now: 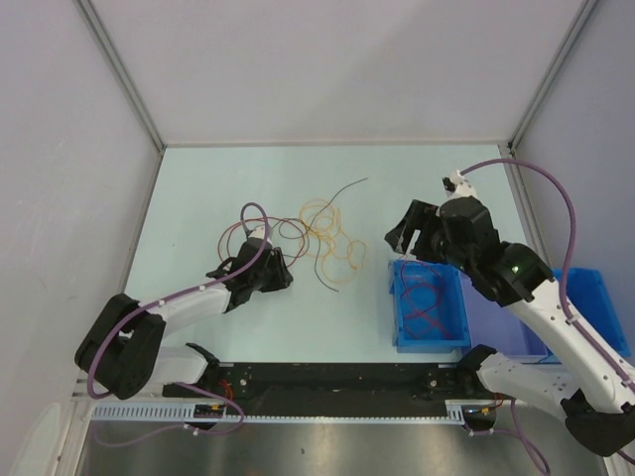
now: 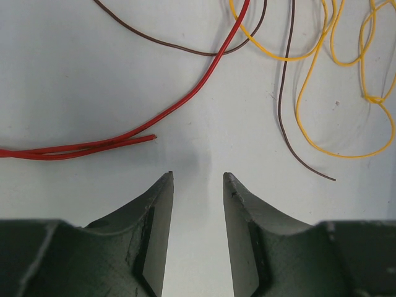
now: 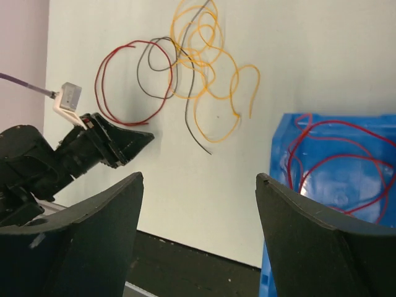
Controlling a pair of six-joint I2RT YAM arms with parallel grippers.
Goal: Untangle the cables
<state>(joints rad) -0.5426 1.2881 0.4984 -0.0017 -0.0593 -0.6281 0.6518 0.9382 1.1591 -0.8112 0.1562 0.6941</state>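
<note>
One red wire (image 1: 427, 302) is laid in the blue bin (image 1: 432, 342) at lower right, separated from the tangle (image 1: 329, 236) at centre; the left jaws and right jaws are held apart, empty.

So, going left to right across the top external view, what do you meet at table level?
Left gripper → orange cable tangle → blue bin holding a red cable.

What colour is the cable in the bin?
Red; the cable lies in the blue bin, clearest in the right wrist view.
</note>
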